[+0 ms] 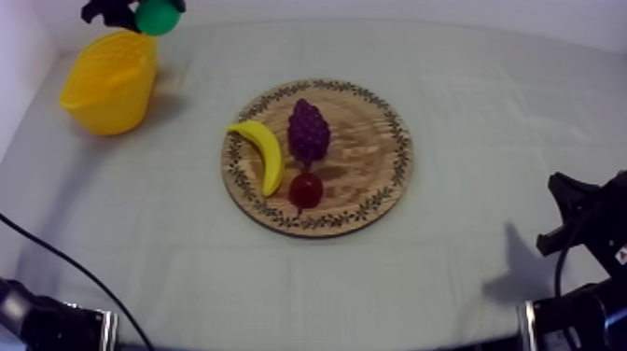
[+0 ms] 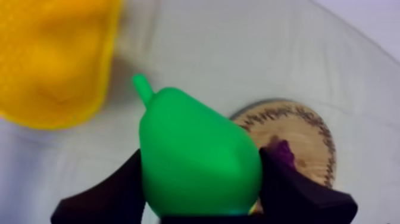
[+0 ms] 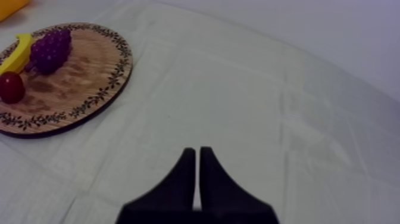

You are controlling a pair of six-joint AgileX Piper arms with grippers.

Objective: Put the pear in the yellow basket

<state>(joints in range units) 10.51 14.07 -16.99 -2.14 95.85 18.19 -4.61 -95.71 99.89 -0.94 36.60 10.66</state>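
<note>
My left pincer [image 2: 202,193] grasps the pear [image 2: 196,149], yellow basket [image 2: 53,59] just ahead; my right pincer [image 3: 197,158] is clenched, empty, above grey-white cloth [image 3: 268,101].

Smooth plastic-looking pear [image 2: 196,161]; grained wooden board [image 1: 366,161]; creased matt cloth [image 1: 485,93].

- I take this for a robot test bench in a lab, not a home: the table [image 1: 448,84] is draped in a plain grey-white cloth.
- Bare white walls [image 1: 420,9] close it in.
- Everything on it is a prop: toy banana [image 1: 264,154], grapes [image 1: 308,131] and small red fruit [image 1: 305,189] on a wooden board [image 1: 397,140], with a yellow basket [image 1: 107,84] nearby.
- My black arms [image 1: 583,224] flank the table.
</note>
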